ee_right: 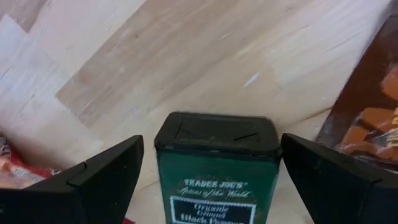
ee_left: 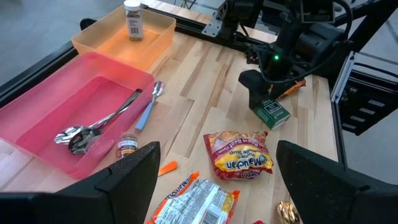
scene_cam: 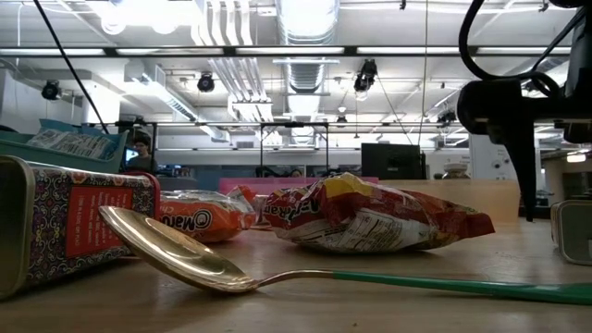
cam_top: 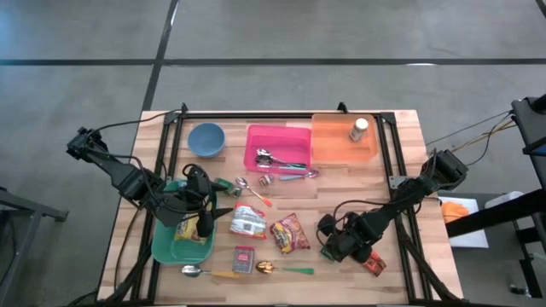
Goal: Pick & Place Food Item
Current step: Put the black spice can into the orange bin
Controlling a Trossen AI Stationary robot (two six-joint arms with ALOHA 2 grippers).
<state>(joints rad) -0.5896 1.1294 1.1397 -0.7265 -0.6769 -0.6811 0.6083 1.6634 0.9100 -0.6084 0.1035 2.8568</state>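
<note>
A dark green spice tin (ee_right: 214,162) lies on the wooden table near its right front, also visible in the left wrist view (ee_left: 272,113). My right gripper (ee_right: 211,180) points down over it, open. Its fingers stand on either side of the tin with a gap on each side. My left gripper (ee_left: 217,186) hangs open with nothing between its fingers. It is over the green tray (cam_top: 166,247) at the table's left front, where a yellow packet (cam_top: 189,230) lies. Two noodle packs (cam_top: 249,220) (cam_top: 290,232) lie flat in the middle.
At the back stand a blue bowl (cam_top: 206,138), a pink bin (cam_top: 277,136) with spoons, and an orange bin (cam_top: 337,145) with a spice jar (cam_top: 359,129). A red tin (cam_top: 243,258) and two spoons (cam_top: 205,272) (cam_top: 281,269) lie near the front edge. A brown packet (cam_top: 375,264) lies beside my right gripper.
</note>
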